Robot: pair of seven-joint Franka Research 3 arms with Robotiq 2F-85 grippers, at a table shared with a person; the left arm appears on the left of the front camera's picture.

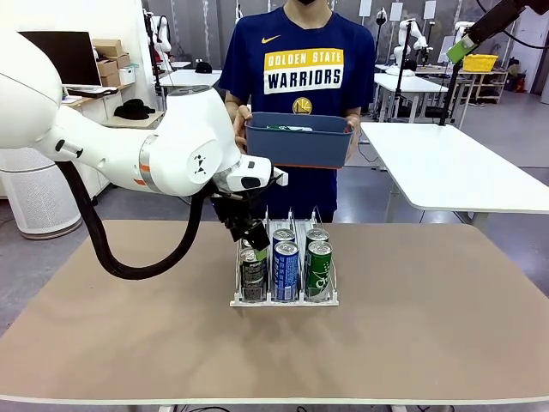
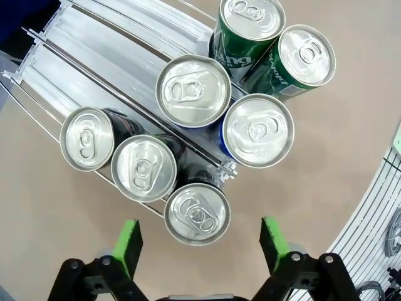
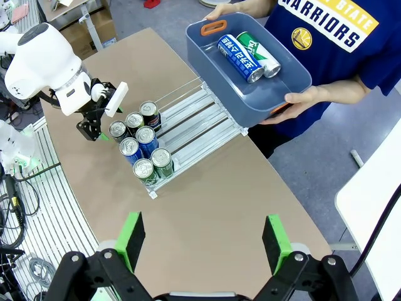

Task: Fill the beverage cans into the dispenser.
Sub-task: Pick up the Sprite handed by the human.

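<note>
The dispenser point(image 1: 283, 302) stands mid-table, holding several beverage cans in three lanes. In the left wrist view I look down on three black cans point(image 2: 197, 213), two blue ones point(image 2: 257, 130) and two green ones point(image 2: 307, 55). My left gripper point(image 2: 200, 251) is open just above the frontmost black can point(image 1: 254, 276), its green pads point(image 2: 128, 244) wide apart and holding nothing. My right gripper point(image 3: 203, 241) hangs open high over the table, far from the dispenser point(image 3: 200, 122). A blue can point(image 3: 239, 56) and a green can point(image 3: 258, 53) lie in the person's tub.
Across the table a person holds a dark blue tub point(image 1: 300, 146) with both hands, above the table's far edge. The back halves of the lanes point(image 2: 125, 44) are free. Bare tabletop point(image 1: 429, 326) surrounds the dispenser.
</note>
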